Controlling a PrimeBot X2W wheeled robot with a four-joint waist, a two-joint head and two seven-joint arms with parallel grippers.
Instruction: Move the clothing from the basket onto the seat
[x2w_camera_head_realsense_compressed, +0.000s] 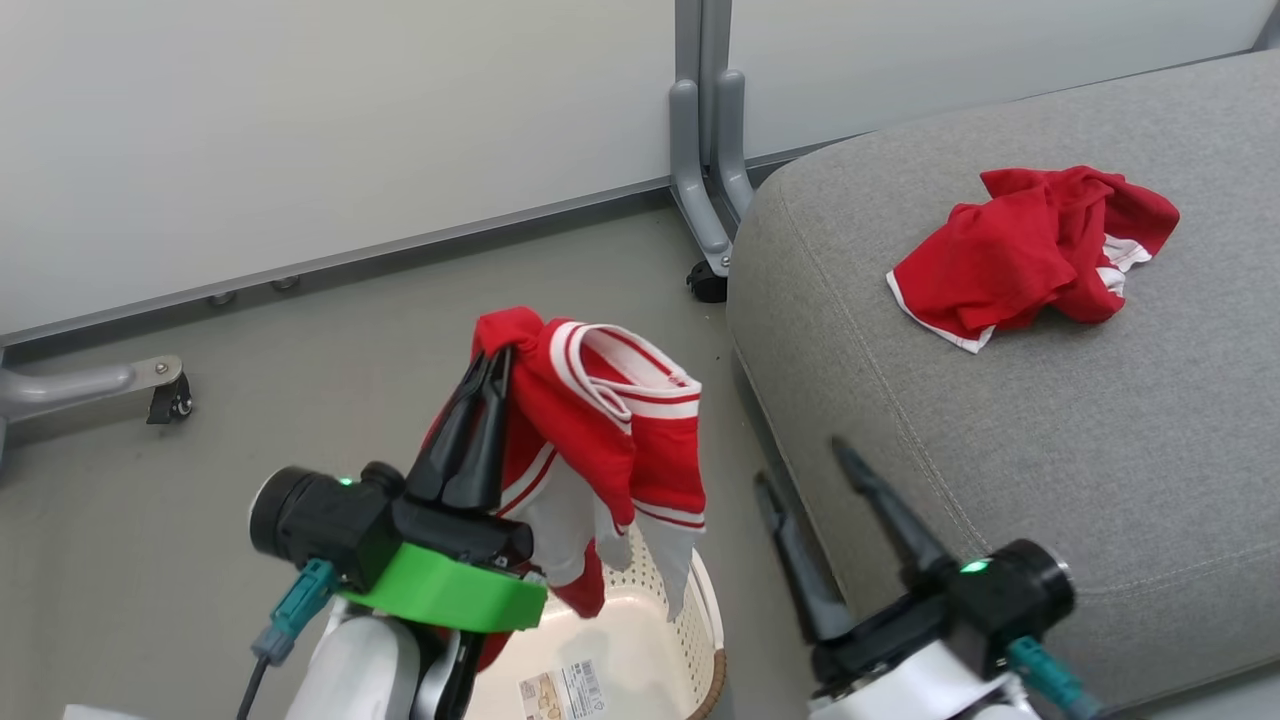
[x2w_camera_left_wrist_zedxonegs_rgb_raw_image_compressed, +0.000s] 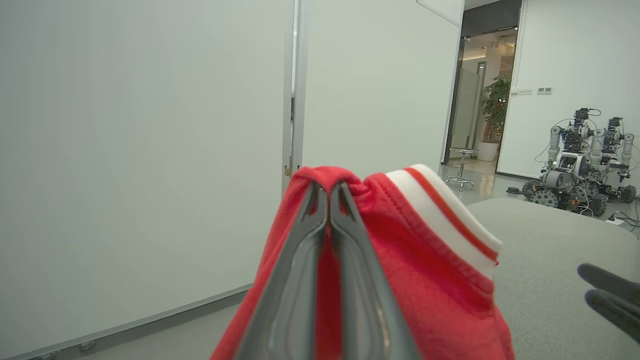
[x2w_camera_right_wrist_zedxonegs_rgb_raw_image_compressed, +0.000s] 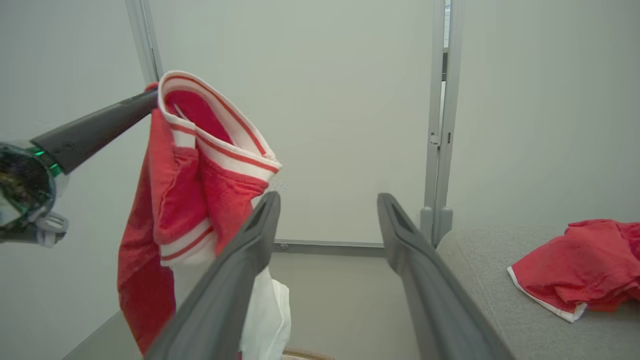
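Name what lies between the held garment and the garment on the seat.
In the head view, only floor and bare seat separate the held garment from the lying garment.

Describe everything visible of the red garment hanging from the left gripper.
The hanging garment is bright red fabric with white panels and red-and-white striped trim. It dangles bunched, pinched at its top by the shut left gripper, its white lower end drooping over the basket; contact with the basket is unclear.
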